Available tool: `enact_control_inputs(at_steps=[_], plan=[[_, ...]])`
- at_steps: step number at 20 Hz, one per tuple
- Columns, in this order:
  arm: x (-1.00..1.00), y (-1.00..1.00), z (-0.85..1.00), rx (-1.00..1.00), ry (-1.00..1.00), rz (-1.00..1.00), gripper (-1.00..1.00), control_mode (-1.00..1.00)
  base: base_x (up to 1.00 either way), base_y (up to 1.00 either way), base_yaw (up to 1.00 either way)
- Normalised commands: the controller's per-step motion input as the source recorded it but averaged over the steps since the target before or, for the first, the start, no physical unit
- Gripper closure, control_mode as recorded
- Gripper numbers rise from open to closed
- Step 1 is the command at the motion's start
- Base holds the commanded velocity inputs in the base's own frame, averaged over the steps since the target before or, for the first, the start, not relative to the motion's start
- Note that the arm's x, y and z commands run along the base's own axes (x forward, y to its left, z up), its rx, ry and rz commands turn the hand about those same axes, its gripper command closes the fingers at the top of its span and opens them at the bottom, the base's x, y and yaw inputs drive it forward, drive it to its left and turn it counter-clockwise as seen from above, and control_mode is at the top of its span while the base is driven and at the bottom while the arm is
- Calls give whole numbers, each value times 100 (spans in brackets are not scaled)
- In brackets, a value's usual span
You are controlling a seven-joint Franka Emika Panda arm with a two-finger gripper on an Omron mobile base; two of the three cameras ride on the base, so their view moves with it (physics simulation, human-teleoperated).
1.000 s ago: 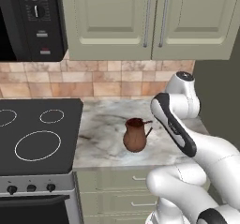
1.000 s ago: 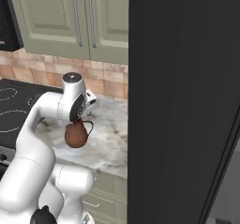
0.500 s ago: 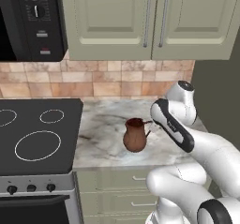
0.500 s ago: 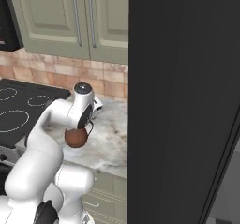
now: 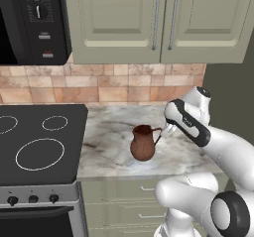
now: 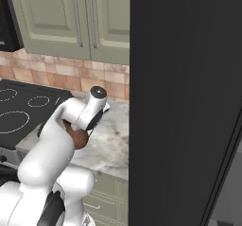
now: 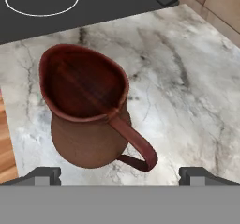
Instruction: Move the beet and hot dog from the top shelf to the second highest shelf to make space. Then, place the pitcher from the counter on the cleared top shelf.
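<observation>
**Gripper poised beside the pitcher's handle on the counter**

A reddish-brown clay pitcher (image 5: 143, 143) stands upright on the grey-white marbled counter (image 5: 109, 132), near its front edge and about midway between the black stovetop (image 5: 34, 142) and the counter's right end. Its loop handle (image 7: 136, 145) points toward the robot's gripper (image 5: 167, 130), which sits just beside it. In the hand view the two dark finger tips (image 7: 42, 175) stand wide apart, one on each side of the handle, holding nothing. A black microwave (image 5: 30, 23) hangs above the stovetop; its dial has small markings too blurred to read. Sage-green cabinets (image 5: 158, 20) hang above a tan tiled backsplash (image 5: 124, 87). A tall black refrigerator (image 6: 184, 102) stands at the counter's right end, its door open
</observation>
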Motion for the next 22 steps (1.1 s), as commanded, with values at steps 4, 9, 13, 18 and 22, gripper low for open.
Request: enact_control_inputs(at_steps=[4,9,13,18,22], plan=[[16,0,-15,2,0,18,-100,-100,0,0,0],[9,0,-20,0,0,20,-100,-100,0,0,0],[1,0,-16,0,0,20,-100,-100,0,0,0],[0,0,-4,0,0,17,-100,-100,0,0,0],[0,0,0,0,0,12,-100,-100,0,0,0]])
